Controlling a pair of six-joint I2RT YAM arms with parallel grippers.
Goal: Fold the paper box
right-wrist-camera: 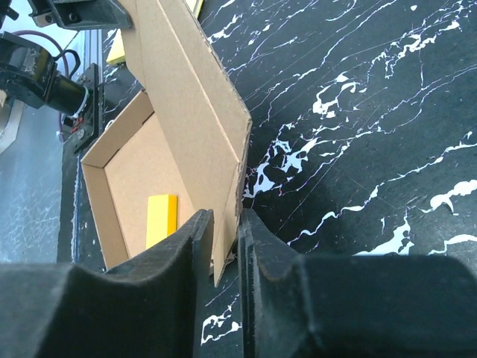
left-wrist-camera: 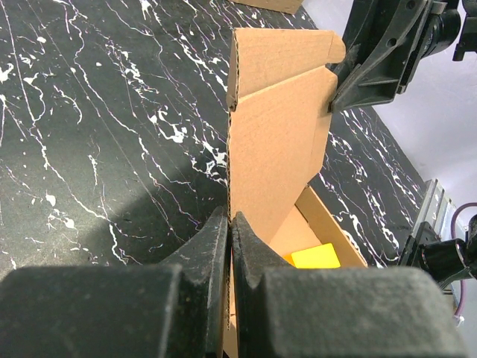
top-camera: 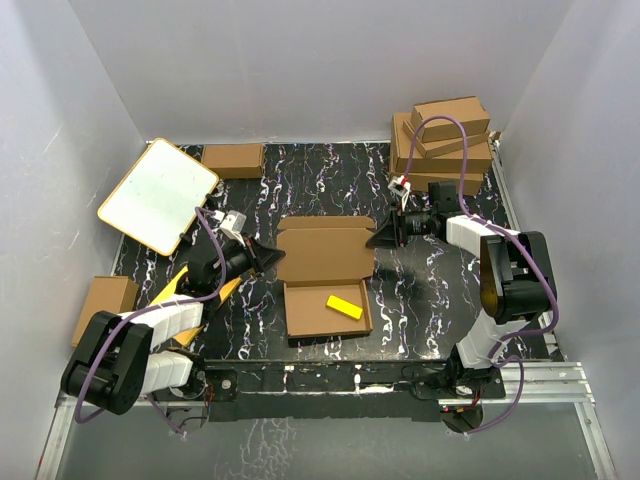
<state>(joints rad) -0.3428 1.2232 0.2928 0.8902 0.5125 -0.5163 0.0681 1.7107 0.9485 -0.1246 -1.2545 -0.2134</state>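
The box (top-camera: pixel 325 265) lay at the middle of the bench (top-camera: pixel 420 290), and every place here is given from it. Its open tray was the part nearer the arm bases, mouth up, with the tray's longer sides running left to right. Tray and lid together stretched away from the bases, so the box's long axis ran near to far. The lid joined the tray's far wall and was raised off the bench. In the wrist views it stood steeply, its free edge pointing up and away from the bases. A yellow card (top-camera: pixel 344 306) lay flat inside the tray, a little right of its middle. The left end effector (top-camera: pixel 268 255) was at the box's left side, clenched on the lid's left edge with the cardboard pinched between its fingers. The right end effector (top-camera: pixel 378 238) was at the box's right side, its fingers drawn in close on either face of the lid's right flap, still closing on it. A white board (top-camera: pixel 158 195) with an orange rim leaned well off to the box's far left. A stack of brown boxes (top-camera: pixel 445 145) stood to its far right. One small carton (top-camera: pixel 232 160) sat beyond its far left corner.
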